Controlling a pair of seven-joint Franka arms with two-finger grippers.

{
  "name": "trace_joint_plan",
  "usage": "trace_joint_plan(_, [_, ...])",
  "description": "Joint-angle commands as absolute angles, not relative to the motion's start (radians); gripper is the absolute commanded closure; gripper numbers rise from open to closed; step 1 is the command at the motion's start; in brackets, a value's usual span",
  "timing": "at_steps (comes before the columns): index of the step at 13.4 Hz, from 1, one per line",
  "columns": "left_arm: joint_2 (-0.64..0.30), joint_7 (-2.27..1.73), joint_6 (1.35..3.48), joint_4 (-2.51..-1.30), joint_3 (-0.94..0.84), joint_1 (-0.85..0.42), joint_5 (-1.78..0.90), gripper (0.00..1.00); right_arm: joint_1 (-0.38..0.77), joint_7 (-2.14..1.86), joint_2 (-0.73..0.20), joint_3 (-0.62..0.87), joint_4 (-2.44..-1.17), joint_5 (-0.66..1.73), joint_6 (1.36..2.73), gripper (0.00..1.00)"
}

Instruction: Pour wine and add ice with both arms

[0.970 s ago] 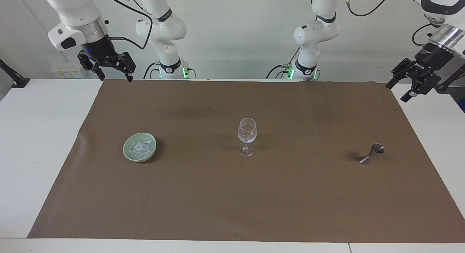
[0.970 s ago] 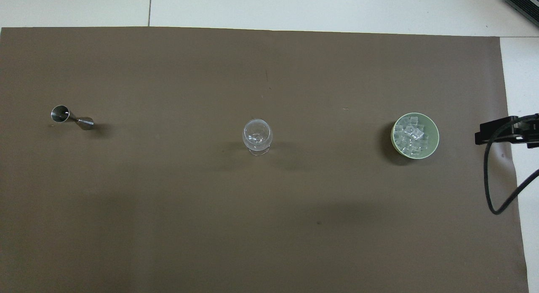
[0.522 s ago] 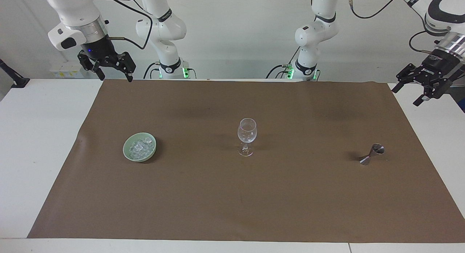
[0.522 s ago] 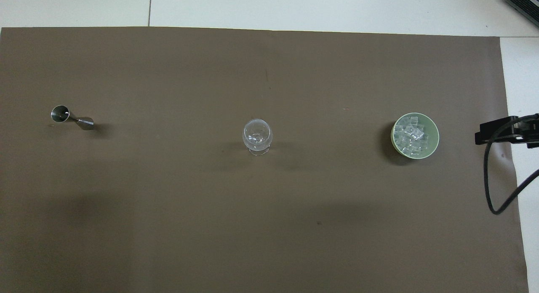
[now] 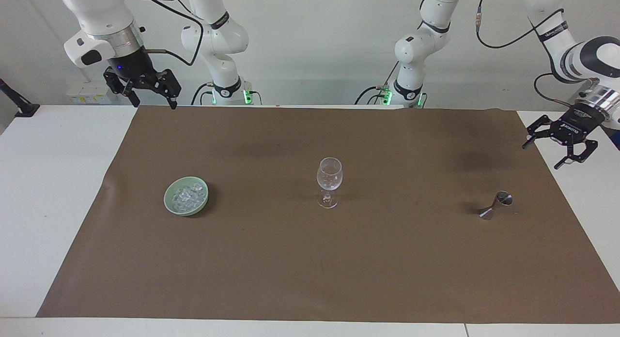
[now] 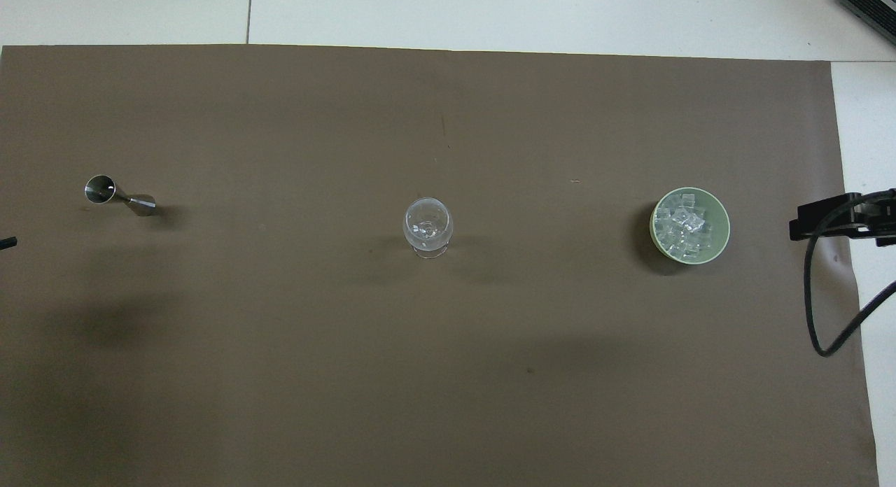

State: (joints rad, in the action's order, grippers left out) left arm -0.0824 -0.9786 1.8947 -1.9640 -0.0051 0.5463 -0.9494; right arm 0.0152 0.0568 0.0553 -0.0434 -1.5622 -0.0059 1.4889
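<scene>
I see the ice (image 5: 186, 196) in the green bowl (image 5: 170, 205) toward the right arm's end of the tabletop (image 5: 38, 182). Left pincer (image 5: 559, 150) and right pincer (image 5: 145, 97) hang released, holding nothing.

White tabletop (image 5: 58, 191), mostly covered by a brown mat (image 5: 319, 269). On the mat, in a row: green bowl (image 5: 186, 196) toward the right arm's end, upright wine glass (image 5: 329, 181) mid-mat, upright metal jigger (image 5: 496, 205) toward the left arm's end.
</scene>
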Motion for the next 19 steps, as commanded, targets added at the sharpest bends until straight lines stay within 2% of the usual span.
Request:
trace_joint_plan(1, [-0.141, -0.954, 1.922, -1.994, -0.011, 0.563, -1.029, 0.0, 0.014, 0.071, 0.069, -0.044, -1.575, 0.02, 1.489, 0.0])
trace_joint_plan(5, [-0.224, -0.908, 1.916, -1.991, -0.011, 0.598, -1.14, 0.0, 0.014, 0.071, 0.069, -0.044, -1.575, 0.02, 1.489, 0.0])
trace_joint_plan(13, [-0.227, -0.87, 1.904, -1.994, -0.011, 0.594, -1.144, 0.0, 0.014, 0.071, 0.069, -0.044, -1.575, 0.02, 1.489, 0.0])
trace_joint_plan(19, [-0.317, -0.856, 1.904, -1.993, -0.012, 0.603, -1.265, 0.0, 0.014, 0.071, 0.069, -0.044, -1.575, 0.02, 1.489, 0.0])
